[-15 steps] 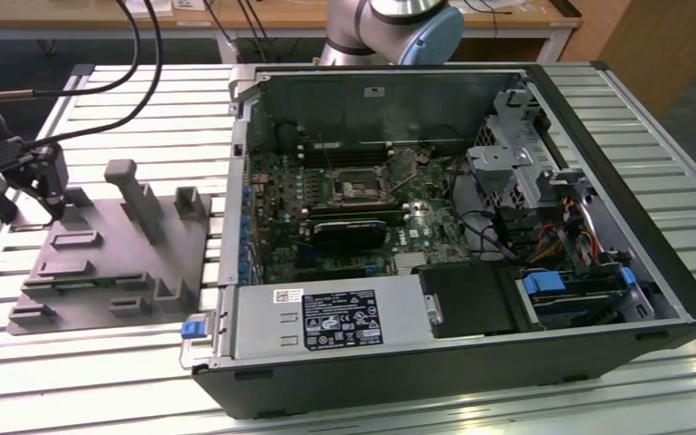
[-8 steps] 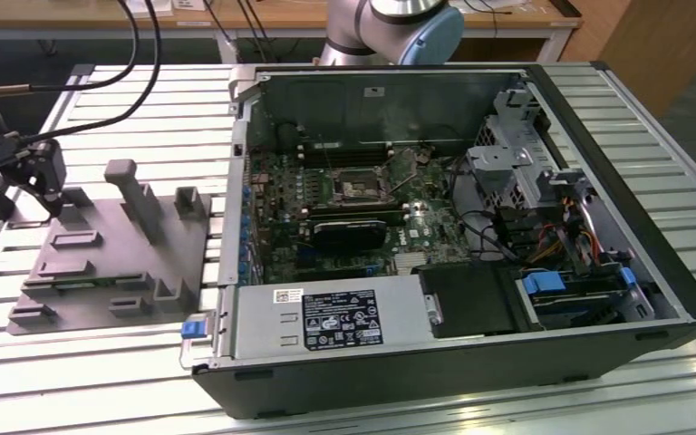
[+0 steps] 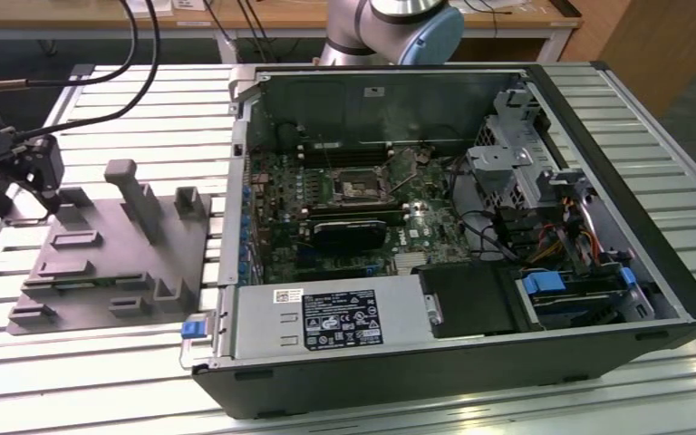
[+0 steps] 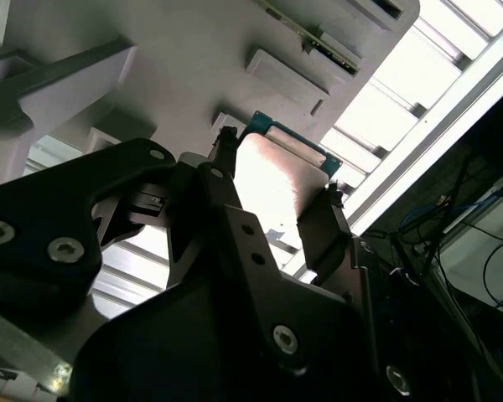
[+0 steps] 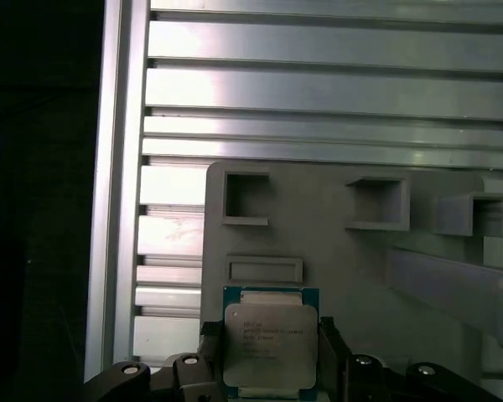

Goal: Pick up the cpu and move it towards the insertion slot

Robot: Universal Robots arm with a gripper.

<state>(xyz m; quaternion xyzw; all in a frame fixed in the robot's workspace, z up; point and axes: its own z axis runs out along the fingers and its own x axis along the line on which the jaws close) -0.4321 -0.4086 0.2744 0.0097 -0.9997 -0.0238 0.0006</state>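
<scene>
The cpu (image 5: 271, 350) is a square chip with a silvery top and a green rim. In both wrist views it sits between the two dark fingers of my gripper (image 5: 268, 328), which touch its opposite edges. It is held just above the grey plastic fixture (image 5: 335, 243); the second wrist view shows the cpu (image 4: 278, 180) against the fixture's near end. In the exterior view, my gripper (image 3: 43, 204) hangs over the far-left corner of the fixture (image 3: 106, 263). The insertion slot (image 3: 358, 188) is a shiny-framed square socket on the green board inside the open computer case, well off to the exterior view's right.
The open computer case (image 3: 445, 227) lies on its side on a slatted aluminium table (image 3: 106, 362). Upright posts (image 3: 137, 195) rise from the fixture. Cables (image 3: 94, 100) run to the wrist. A black fan shroud (image 3: 348, 234) sits below the socket.
</scene>
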